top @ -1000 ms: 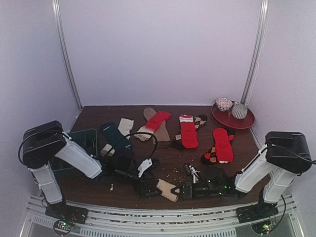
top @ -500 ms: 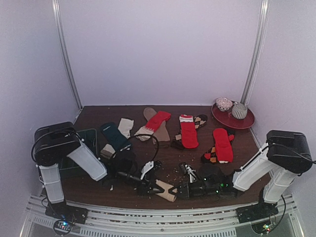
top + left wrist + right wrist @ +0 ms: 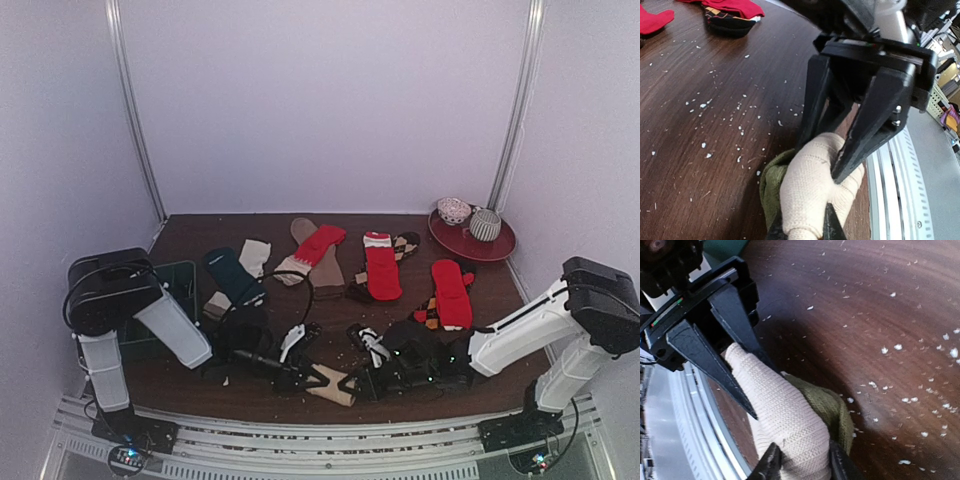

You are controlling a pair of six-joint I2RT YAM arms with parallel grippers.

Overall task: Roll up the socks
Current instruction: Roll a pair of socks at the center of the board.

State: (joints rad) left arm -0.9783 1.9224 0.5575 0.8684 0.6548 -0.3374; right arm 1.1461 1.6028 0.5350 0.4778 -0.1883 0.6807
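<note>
The dark brown wooden table (image 3: 480,290) carries a dark green gridded plastic tray (image 3: 178,283) at its left side. Beyond and to the right of that tray lie loose socks, among them a flat red knitted sock (image 3: 382,268). The sock in hand is a cream knitted sock with an olive-green lining (image 3: 330,384). It sits right of the tray and nearer the table's front edge, bunched between the two arms. The left gripper (image 3: 805,227) is pinched onto one end of it. The right gripper (image 3: 804,462) straddles the other end, its fingers set against both sides of the knit. White flecks (image 3: 702,105) dot the wood around it. The two sets of fingers point at each other almost tip to tip, so a small misjudged push could knock them together. A shallow pinch could also let the bundle spring loose, or slide it off the front edge. A second ago the left fingers stood spread wide; they have since closed, and the right arm has reached farther toward the tray.
</note>
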